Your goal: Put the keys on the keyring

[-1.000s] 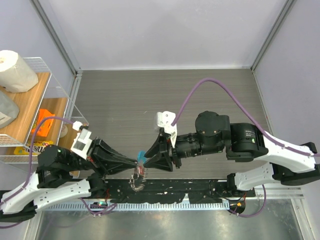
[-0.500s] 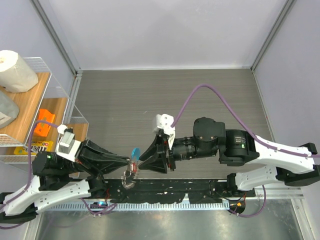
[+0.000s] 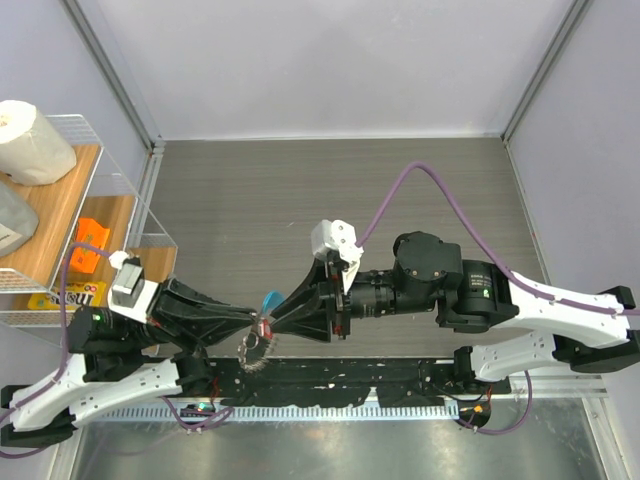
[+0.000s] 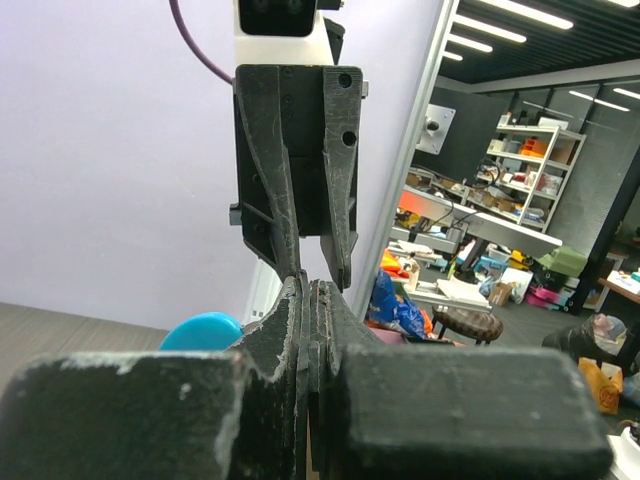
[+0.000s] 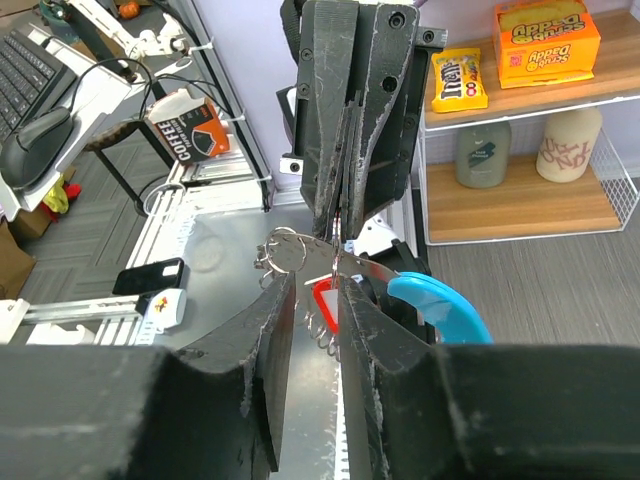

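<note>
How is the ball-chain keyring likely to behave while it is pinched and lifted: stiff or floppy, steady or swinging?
Probably floppy: below the left gripper the keyring hangs in a loose, open loop. It is likely to swing when moved, since its blue tag sticks out to one side. It seems light, as a fingertip pinch alone appears to carry it.

counter [image 3: 330,190]: dark grey wood-grain top | near edge: black rail [image 3: 400,375] carrying both arm bases | left side: wire shelf [image 3: 60,205] with wooden boards, holding paper roll [image 3: 30,140], orange item [image 3: 88,245], yellow sweets bag [image 3: 75,297]
</note>
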{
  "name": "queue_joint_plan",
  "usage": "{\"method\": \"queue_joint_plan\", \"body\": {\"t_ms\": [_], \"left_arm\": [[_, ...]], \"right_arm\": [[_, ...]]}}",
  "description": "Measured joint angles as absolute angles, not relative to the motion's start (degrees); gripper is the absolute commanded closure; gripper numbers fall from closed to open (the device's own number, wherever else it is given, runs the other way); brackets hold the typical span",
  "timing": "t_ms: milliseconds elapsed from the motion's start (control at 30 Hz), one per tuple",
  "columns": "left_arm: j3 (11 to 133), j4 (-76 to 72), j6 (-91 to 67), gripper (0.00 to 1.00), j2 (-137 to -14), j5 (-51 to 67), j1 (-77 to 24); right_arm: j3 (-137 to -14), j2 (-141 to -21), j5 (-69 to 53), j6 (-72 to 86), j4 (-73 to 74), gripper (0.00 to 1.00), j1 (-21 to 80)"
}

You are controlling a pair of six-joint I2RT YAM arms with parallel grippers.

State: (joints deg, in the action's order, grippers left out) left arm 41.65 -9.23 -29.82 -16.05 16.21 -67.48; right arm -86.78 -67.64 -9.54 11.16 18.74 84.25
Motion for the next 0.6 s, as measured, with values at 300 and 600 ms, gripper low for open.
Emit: {"method": "queue_joint_plan", "body": {"t_ms": [300,600], "left_arm": [[40.86,-12.25,-30.17,1.00,-15.86,16.03,-67.48],[40.01,-14.83,-31.11,1.00,-15.84,16.05,-67.48]], "right_arm": [[-87.85,-69.34,-9.54,11.18,18.17,0.74,84.25],[-88.95,-70.46,-9.52,11.22,18.00,0.86,84.25]]}}
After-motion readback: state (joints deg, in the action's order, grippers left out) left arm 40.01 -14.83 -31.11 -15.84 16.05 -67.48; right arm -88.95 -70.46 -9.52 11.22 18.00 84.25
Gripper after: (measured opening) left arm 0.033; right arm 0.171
